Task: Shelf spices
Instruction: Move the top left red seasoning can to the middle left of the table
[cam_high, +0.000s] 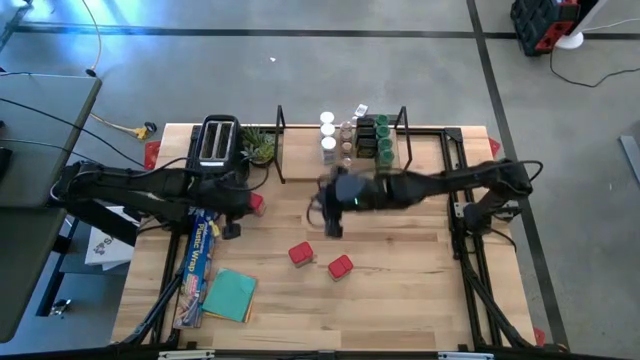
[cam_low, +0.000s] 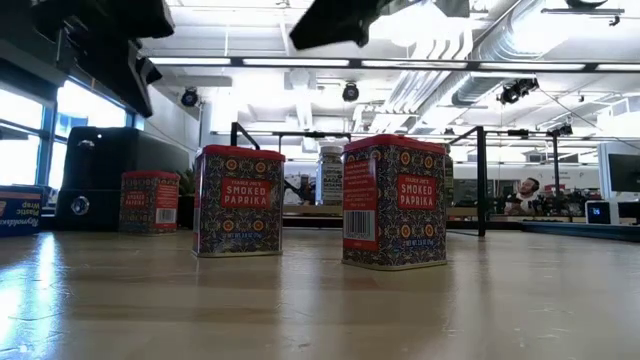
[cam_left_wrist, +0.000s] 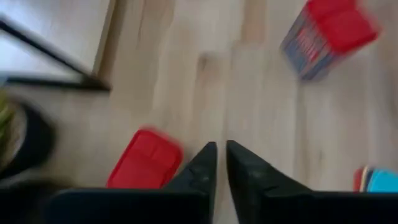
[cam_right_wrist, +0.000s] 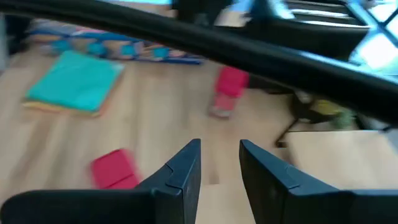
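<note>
Right gripper (cam_high: 328, 215) sits over mid-table, just in front of the shelf (cam_high: 300, 160), fingers (cam_right_wrist: 184, 168) parted with nothing between them. Left gripper (cam_high: 240, 208) is at the table's left side near the toaster (cam_high: 218, 141), fingers (cam_left_wrist: 202, 168) nearly closed, a thin gap between the tips, holding nothing. Shelf is at the table's far edge, centre; its right part carries a cluster of spice jars (cam_high: 355, 138): white-lidded ones on the left of the cluster, brownish in the middle, dark and green-lidded on the right. Left part of the shelf board is bare. Three red tins are off the shelf on the table: one (cam_high: 256, 204) just beside the left gripper, two (cam_high: 300, 254) (cam_high: 340, 267) near each other toward the table's front centre. Low view shows those as smoked paprika tins (cam_low: 238, 200) (cam_low: 394, 202), standing upright, a third (cam_low: 150, 201) farther back by the toaster. Blue plastic wrap box (cam_high: 200, 250) and teal cloth (cam_high: 229, 295) lie at front left, a small plant (cam_high: 259, 146) beside the toaster.
</note>
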